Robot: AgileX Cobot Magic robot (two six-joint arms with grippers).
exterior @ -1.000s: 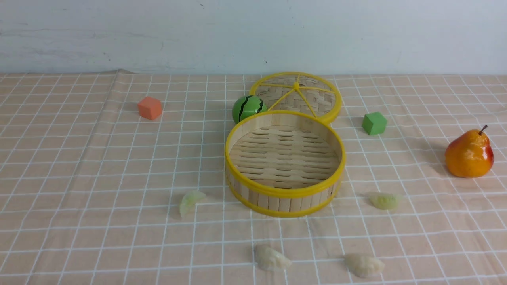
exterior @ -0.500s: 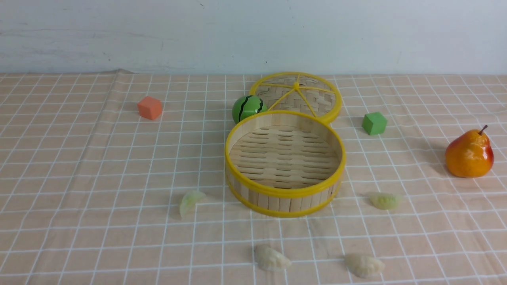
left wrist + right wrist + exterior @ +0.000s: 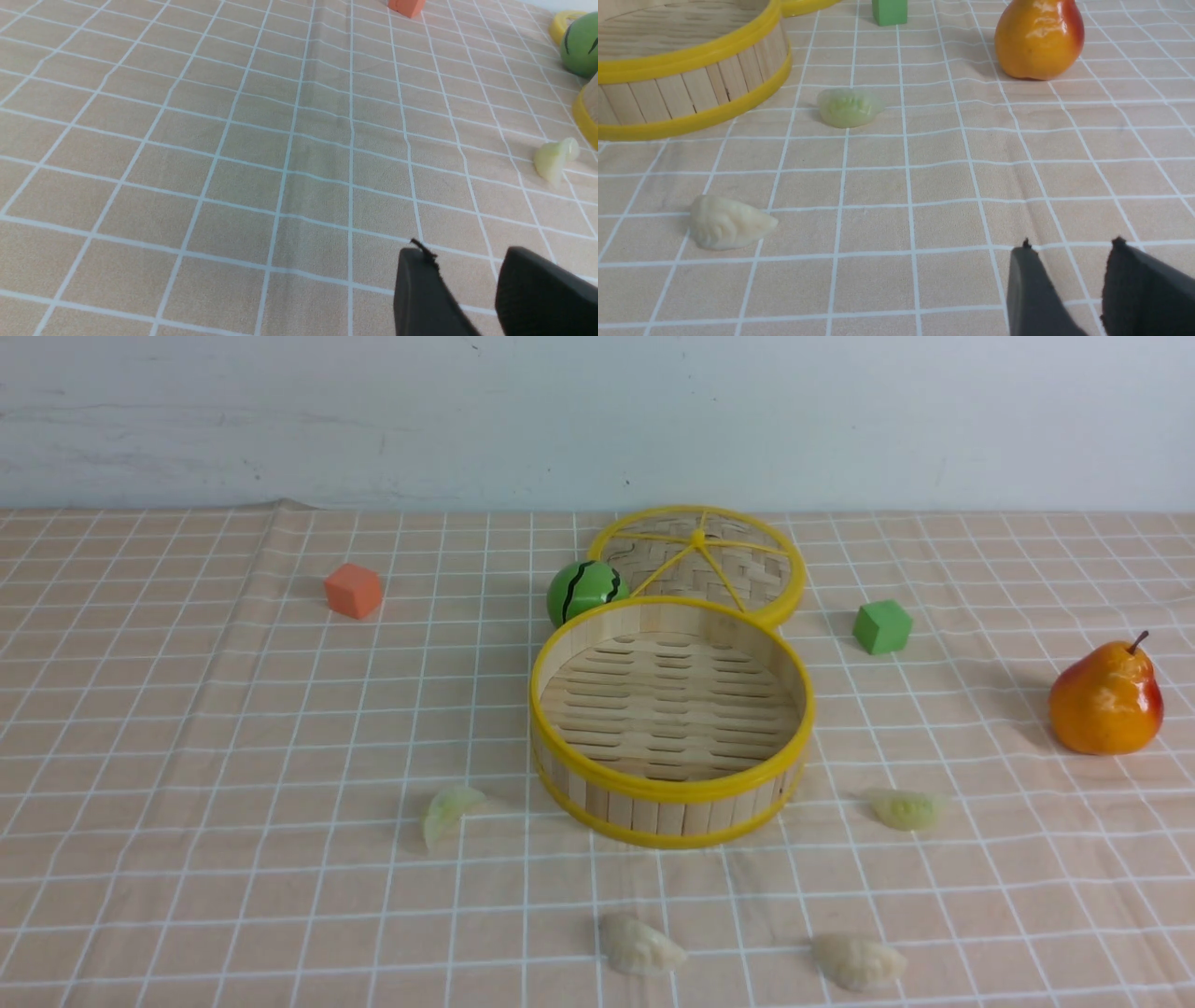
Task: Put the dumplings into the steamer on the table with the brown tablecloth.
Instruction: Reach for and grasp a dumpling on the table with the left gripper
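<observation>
Front view looks forward over the whole tablecloth (image 3: pixel 280 709); 2 wrist views skim low — both catch the steamer (image 3: pixel 667 807).

A little orange block (image 3: pixel 354 591) sits far off on the left, all by itself. Near the middle is a round green ball (image 3: pixel 584 591) with dark stripes, like a tiny watermelon. It sits just beside the left edge of a flat round lid (image 3: pixel 709 569), but I cannot tell if they touch. The lid is woven, with a yellow rim and yellow sticks that meet in the middle. To the right of the lid is a little green block (image 3: pixel 882 626). Farther right, and nearer the front, a shiny orange and red pear (image 3: pixel 1107 699) stands up with its brown stem on top. Behind them all is a pale wall (image 3: pixel 597 420).
</observation>
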